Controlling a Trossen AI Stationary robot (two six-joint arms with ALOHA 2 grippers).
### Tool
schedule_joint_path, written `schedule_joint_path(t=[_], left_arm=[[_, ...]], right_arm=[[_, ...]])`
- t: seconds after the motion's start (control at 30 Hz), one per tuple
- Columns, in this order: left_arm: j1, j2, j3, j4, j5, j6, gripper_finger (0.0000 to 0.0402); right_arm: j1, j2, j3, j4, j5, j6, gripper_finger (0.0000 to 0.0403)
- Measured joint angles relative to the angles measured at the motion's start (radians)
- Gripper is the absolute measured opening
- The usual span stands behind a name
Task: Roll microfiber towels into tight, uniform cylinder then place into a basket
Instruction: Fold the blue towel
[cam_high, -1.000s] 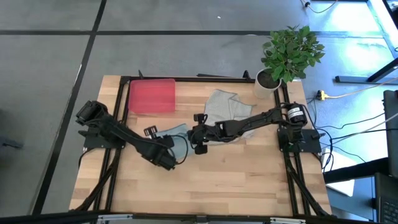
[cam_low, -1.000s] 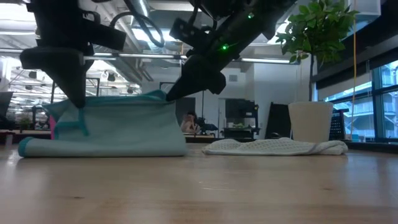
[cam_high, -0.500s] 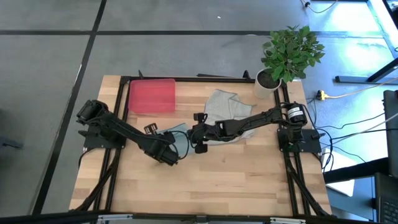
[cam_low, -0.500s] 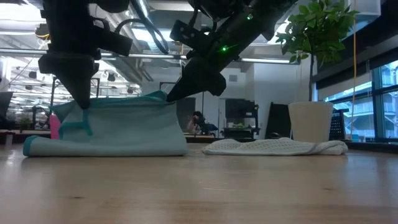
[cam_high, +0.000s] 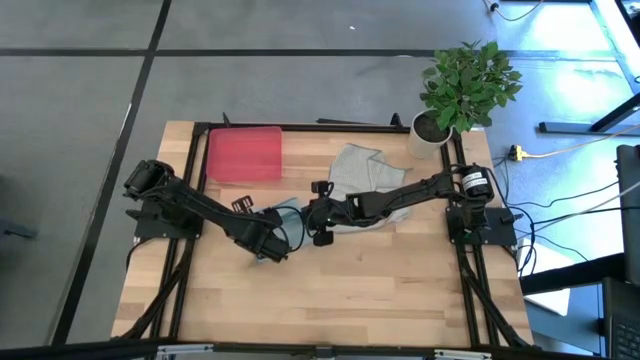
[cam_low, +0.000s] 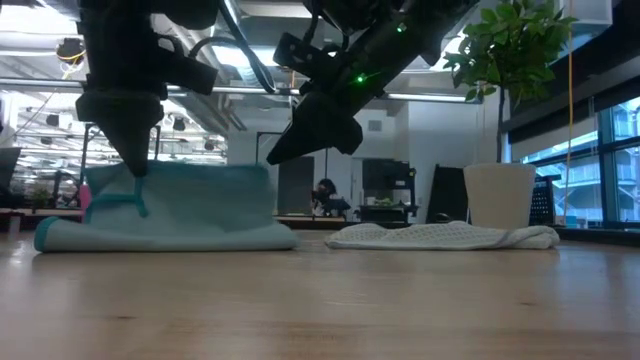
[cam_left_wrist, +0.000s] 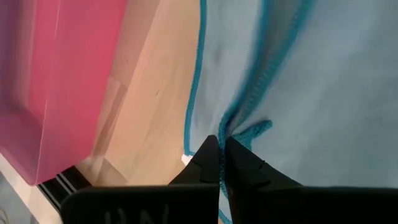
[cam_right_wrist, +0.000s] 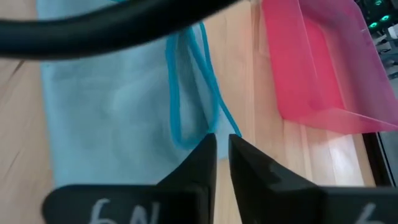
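Left hand (cam_left_wrist: 219, 163) pinches the blue towel (cam_low: 170, 205) beside the basket (cam_high: 243, 155); right hand (cam_right_wrist: 222, 155), narrowly parted, holds nothing (fold may sag unrolled).

Lying under grey floor tiles (cam_high: 300, 90) crossed by dark seams. Standing at far right: white pot (cam_low: 498, 195) holding green plant (cam_high: 468, 82). Trailing cables (cam_high: 570, 215) right of pale wooden worktop (cam_high: 380, 290). Glowing overhead: ceiling lights (cam_low: 50, 72). Letting in daylight at right: windows (cam_low: 590, 170).
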Motion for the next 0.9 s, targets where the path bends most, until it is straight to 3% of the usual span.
schedule_joint_path(t=[0.57,0.9], left_arm=[[0.043,0.000,0.000,0.004,-0.008,-0.007,0.0003],[0.061,0.000,0.000,0.003,0.009,-0.006,0.0069]], right_arm=[[-0.009,0.000,0.000,0.002,0.031,0.004,0.0123],[-0.009,0.000,0.000,0.003,0.031,0.004,0.0146]])
